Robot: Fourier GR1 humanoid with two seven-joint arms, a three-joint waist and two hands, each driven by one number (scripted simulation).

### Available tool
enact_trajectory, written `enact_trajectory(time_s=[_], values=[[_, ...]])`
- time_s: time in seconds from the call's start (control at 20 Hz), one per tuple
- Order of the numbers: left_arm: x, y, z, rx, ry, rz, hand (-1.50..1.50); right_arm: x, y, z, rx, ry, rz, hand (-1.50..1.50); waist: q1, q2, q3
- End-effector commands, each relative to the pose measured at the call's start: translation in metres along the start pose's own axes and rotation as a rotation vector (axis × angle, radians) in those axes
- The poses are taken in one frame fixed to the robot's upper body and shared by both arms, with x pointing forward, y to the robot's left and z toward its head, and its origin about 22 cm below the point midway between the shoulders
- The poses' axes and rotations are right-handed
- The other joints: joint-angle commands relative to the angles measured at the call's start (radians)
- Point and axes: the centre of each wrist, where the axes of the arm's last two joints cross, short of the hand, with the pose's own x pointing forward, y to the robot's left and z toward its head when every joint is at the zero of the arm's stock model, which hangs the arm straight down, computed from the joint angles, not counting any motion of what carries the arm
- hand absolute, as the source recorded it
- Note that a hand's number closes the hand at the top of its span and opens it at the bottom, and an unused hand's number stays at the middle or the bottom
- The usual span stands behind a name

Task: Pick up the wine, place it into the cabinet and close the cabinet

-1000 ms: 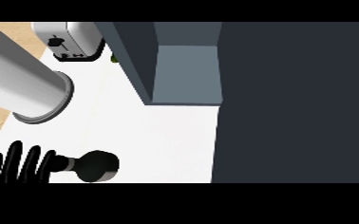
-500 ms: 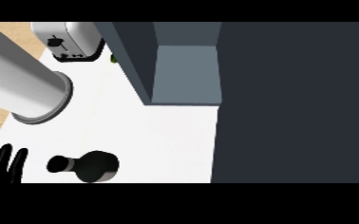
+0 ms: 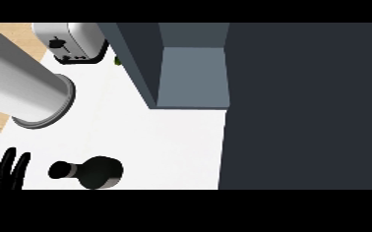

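The wine bottle [image 3: 98,172] looks like dark, glossy glass. The toaster [image 3: 71,42] has brushed, shiny metal sides. The table [image 3: 152,137] is smooth matt white; the cabinet [image 3: 193,76] matt grey-blue.

Lighting's pretty flat and even, no obvious source. The white counter [image 3: 167,142] reads bright with barely any shadows on it. Right of it, the cabinet door [image 3: 298,103] is a dark, featureless slab. No glare, edges stay crisp.
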Motion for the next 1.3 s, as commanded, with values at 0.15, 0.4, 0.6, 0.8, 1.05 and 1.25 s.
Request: enact_trajectory(time_s=[0.15, 0.4, 0.6, 0.8, 1.05, 1.25], values=[[-0.021, 0.031, 0.008, -0.03, 0.022, 0.161, -1.5, 0.022, 0.002, 0.015, 0.026, -0.03, -0.023, -1.5, 0.005, 0.002, 0.001], [-0.045, 0.047, -0.006, 0.008, 0.025, 0.155, -1.5, 0.035, 0.002, 0.025, 0.049, -0.063, -0.019, -1.5, -0.005, 0.004, 0.002], [-0.059, 0.063, -0.006, 0.043, -0.015, 0.135, -1.5, 0.036, -0.001, 0.027, 0.039, -0.056, -0.013, -1.5, -0.006, 0.004, 0.002], [-0.088, 0.064, -0.003, 0.048, 0.027, 0.136, -1.5, 0.034, 0.002, 0.021, 0.029, -0.061, -0.029, -1.5, -0.006, 0.005, 0.002], [-0.111, 0.083, -0.021, 0.05, 0.023, 0.129, -1.5, 0.034, 0.005, 0.015, 0.031, -0.058, -0.036, -1.5, -0.01, 0.006, 0.002], [-0.123, 0.07, -0.01, 0.043, 0.031, 0.125, -1.5, 0.041, 0.007, 0.021, 0.042, -0.053, -0.035, -1.5, -0.008, 0.005, 0.002]])
